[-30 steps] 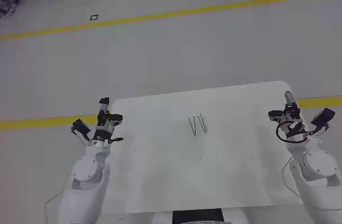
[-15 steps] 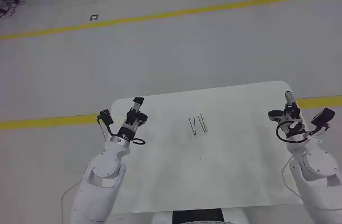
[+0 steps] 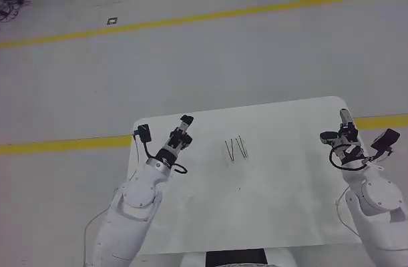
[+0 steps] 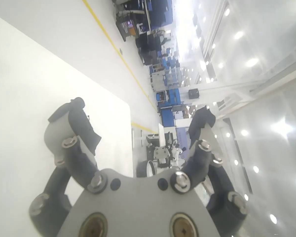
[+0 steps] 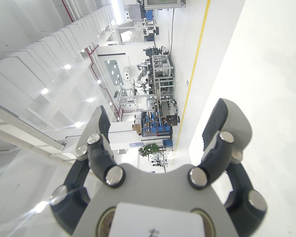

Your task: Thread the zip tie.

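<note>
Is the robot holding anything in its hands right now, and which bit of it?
Nothing is held. The left gripper and the right gripper are both open and empty. The zip ties lie on the table, apart from both.

The left gripper (image 3: pixel 186 121) swings in from beyond the left edge of the white table (image 3: pixel 290 200). It now sits over the tabletop, closer to the zip ties (image 3: pixel 236 148).

Zip ties (image 3: pixel 236 148): thin dark strands, too small for you to count, heads indistinguishable from tails, overlap unclear
</note>
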You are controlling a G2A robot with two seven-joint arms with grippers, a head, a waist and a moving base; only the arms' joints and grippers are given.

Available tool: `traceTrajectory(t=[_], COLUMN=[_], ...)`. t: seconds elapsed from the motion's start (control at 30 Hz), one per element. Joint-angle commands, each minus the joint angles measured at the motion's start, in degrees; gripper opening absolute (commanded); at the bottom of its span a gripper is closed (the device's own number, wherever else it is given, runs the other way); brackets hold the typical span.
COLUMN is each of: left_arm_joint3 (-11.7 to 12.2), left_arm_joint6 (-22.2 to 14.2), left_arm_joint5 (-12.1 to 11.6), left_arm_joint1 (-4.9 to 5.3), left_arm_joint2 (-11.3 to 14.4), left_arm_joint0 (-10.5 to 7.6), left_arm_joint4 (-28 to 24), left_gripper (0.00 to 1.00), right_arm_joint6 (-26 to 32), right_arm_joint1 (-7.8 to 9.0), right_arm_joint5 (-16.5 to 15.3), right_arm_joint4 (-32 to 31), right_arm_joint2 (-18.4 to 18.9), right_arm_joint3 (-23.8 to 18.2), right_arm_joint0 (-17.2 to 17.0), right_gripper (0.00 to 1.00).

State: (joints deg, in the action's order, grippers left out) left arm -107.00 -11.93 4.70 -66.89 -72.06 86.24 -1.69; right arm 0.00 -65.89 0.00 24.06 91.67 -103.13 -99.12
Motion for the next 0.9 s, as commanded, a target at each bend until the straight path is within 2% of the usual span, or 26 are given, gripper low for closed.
traceTrajectory(t=[0.0,0.07,0.13,0.23,0.27,0.63,0.67,0.7,0.87], left_arm_joint3=[0.9,2.3,3.9,6.1,6.4,6.4,6.2,6.0,8.1], left_arm_joint6=[-1.6,-2.5,-4.5,-6.9,-7.2,-7.2,-8.6,-9.9,-22.1], left_arm_joint5=[1.2,2.8,5.4,7.9,7.8,7.8,7.7,7.8,14.0], left_arm_joint1=[-0.28,-0.74,-1.08,-1.77,-1.89,-1.89,-1.87,-1.85,-2.56], left_arm_joint2=[3.1,6.5,9.9,14.6,15.1,15.1,16.0,16.8,24.2], left_arm_joint0=[-3.38,-7.0,-10.13,-13.83,-14.38,-14.38,-14.74,-15.27,-23.62], left_arm_joint4=[2.7,5.3,9.3,12.5,12.5,12.5,13.8,15.3,25.8], left_gripper=[1.0,1.0,1.0,1.0,1.0,1.0,1.0,1.0,1.0], right_arm_joint6=[0.0,0.0,0.0,0.0,0.0,0.0,0.0,0.0,0.0], right_arm_joint1=[0.0,0.0,0.0,0.0,0.0,0.0,0.0,0.0,0.0], right_arm_joint5=[0.0,0.0,0.0,0.0,0.0,0.0,0.0,0.0,0.0], right_arm_joint4=[0.0,0.0,0.0,0.0,0.0,0.0,0.0,0.0,0.0], right_arm_joint2=[0.0,0.0,0.0,0.0,0.0,0.0,0.0,0.0,0.0], right_arm_joint3=[0.0,0.0,0.0,0.0,0.0,0.0,0.0,0.0,0.0], right_arm_joint0=[0.0,0.0,0.0,0.0,0.0,0.0,0.0,0.0,0.0], right_gripper=[1.0,1.0,1.0,1.0,1.0,1.0,1.0,1.0,1.0])
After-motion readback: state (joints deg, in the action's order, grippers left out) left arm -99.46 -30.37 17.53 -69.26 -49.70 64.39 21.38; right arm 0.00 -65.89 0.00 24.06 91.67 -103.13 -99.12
